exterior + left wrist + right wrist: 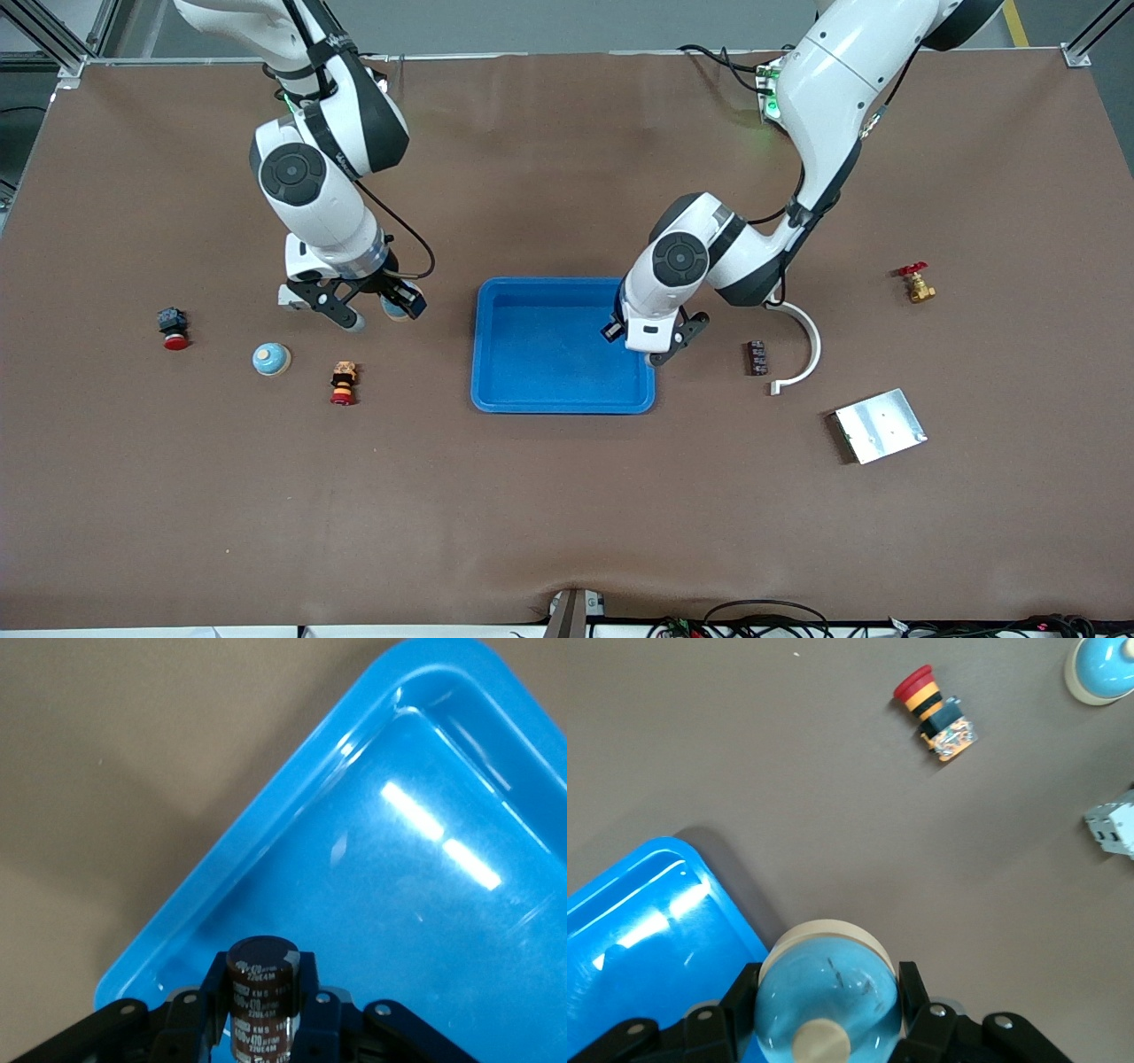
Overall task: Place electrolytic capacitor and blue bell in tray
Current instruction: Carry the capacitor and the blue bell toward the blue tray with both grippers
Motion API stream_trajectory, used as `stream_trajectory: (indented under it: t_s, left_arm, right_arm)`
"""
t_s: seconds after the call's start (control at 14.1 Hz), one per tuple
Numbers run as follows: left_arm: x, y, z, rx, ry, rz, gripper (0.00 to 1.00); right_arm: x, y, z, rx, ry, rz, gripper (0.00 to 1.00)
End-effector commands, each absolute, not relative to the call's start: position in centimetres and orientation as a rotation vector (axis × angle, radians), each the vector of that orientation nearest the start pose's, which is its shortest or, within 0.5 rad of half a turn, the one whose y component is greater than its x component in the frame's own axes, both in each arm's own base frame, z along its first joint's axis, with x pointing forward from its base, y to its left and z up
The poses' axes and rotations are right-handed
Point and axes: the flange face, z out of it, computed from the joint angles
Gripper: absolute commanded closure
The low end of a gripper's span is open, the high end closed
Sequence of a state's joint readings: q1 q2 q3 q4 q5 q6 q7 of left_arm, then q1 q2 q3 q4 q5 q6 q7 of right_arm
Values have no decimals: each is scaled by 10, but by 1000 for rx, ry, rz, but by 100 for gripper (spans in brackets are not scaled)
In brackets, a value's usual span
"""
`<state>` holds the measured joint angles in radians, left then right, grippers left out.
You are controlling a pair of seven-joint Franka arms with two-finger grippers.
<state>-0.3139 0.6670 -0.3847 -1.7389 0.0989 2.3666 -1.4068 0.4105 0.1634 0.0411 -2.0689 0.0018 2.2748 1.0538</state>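
Observation:
The bright blue tray (496,390) lies mid-table. My left gripper (654,344) hangs over the tray's rim at the left arm's end, shut on a dark brown electrolytic capacitor (261,988) held upright over the tray floor (381,859). My right gripper (376,310) is above the table beside the tray's end toward the right arm, shut on a blue bell (828,992) with a cream base and knob. The bell shows in the front view (392,307). A tray corner (647,921) lies beside that bell.
A second blue bell (271,359), a red and yellow stop button (343,383), a red push button (174,329) and a small white part (288,296) lie toward the right arm's end. A black terminal block (756,357), white curved piece (804,341), silver plate (879,425) and brass valve (916,283) lie toward the left arm's end.

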Motion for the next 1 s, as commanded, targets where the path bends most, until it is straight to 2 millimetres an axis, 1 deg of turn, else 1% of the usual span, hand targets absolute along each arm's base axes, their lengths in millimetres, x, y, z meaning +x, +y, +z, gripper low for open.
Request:
stream_trajectory:
  t_s: [0.0, 0.07, 0.21, 0.28, 0.36, 0.57, 0.78, 0.85, 0.92]
  left_arm:
    - [539, -416, 218, -3035, -1138, 177, 100]
    - [538, -417, 218, -3035, -1138, 180, 100]
    - [536, -419, 215, -3034, -1138, 187, 100]
    - [536, -419, 213, -3032, -1142, 192, 100]
    - [535, -418, 212, -3032, -1141, 189, 100]
    - [529, -421, 208, -3029, -1124, 197, 100]
    - [525, -424, 205, -3027, -1114, 204, 100]
    - [523, -424, 204, -3022, -1113, 208, 100]
    - [522, -424, 203, -3016, -1124, 209, 100]
  right_arm:
    - [534, 266, 354, -2950, 958, -33, 100]
    - [539, 268, 354, -2944, 971, -34, 100]
    - [546, 272, 347, -2939, 977, -36, 100]
    - [547, 281, 343, -2946, 963, -35, 100]
    - [548, 285, 338, -2950, 960, -30, 100]
    - [549, 294, 340, -2931, 985, -44, 100]
    - [543, 313, 325, -2941, 997, -45, 100]
    - [542, 320, 317, -2930, 1010, -53, 100]
    - [540, 331, 307, -2915, 1021, -70, 100]
